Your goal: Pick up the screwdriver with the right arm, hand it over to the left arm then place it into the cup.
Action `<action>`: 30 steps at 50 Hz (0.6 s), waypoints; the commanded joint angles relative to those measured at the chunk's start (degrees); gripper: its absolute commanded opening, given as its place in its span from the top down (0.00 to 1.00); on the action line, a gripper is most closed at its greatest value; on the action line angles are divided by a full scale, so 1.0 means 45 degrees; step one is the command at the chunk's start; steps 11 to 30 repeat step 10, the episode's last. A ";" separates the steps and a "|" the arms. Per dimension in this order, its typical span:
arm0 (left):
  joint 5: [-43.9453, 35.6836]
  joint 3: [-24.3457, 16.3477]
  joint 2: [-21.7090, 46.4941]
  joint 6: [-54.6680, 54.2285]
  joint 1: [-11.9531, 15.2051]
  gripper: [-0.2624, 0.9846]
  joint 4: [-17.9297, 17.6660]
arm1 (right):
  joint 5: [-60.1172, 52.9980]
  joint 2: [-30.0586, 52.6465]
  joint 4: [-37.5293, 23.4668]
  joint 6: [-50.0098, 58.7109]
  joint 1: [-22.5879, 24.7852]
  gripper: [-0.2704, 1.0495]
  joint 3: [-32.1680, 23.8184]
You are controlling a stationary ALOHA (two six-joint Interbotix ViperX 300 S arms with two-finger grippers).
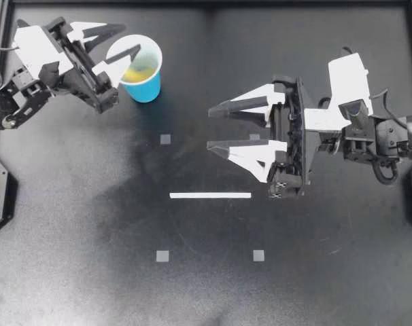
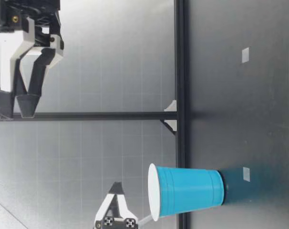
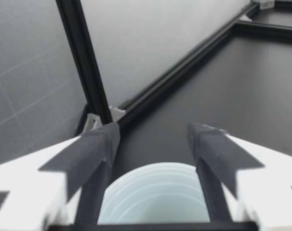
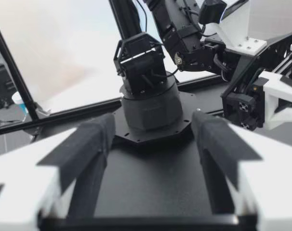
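Hovering over the cup (image 1: 146, 88), a blue one near a left corner of the bench (image 1: 90, 238), the left gripper (image 1: 131, 37) has its fingers spread with nothing between them. The left wrist view shows the cup (image 3: 155, 197), pale inside, directly under the two fingers (image 3: 95, 154). The right gripper (image 1: 209, 127) sits toward mid-bench, fingers likewise wide apart and empty; the low view puts the right gripper (image 2: 15, 107) high above the surface. Screwdriver: not on the open bench anywhere. The only candidate is a yellowish shape (image 1: 139, 68) inside the cup in the top view, so I judge it is in the cup and the task all but finished. Handling estimate: a stiff, light tool with its weight toward the handle; the smooth shaft is likely slippery, so the handle is the place to grip. The cup looks thin and easily tipped by a nudge. Hard to read: the yellow shape has no clear outline. The wrist view cuts off the cup's lower part and shows no tool. The low view shows the cup (image 2: 187, 191) upright from outside only, contents hidden. A white strip (image 1: 210, 195) lies flat mid-bench, well apart from both grippers.
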 commanded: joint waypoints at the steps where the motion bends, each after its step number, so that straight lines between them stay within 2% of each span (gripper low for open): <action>1: -0.0020 -0.0234 -0.0293 -0.0137 0.0059 0.31 0.0039 | -0.0137 -0.0117 -0.0020 0.0020 0.0059 0.30 -0.0156; 10: 0.0020 -0.0234 -0.0742 -0.0664 -0.0078 0.31 0.0312 | -0.0137 -0.0098 -0.0020 0.0020 0.0059 0.30 -0.0156; 30: 0.0020 -0.0234 -0.0742 -0.0664 -0.0078 0.31 0.0312 | -0.0137 -0.0098 -0.0020 0.0020 0.0059 0.30 -0.0156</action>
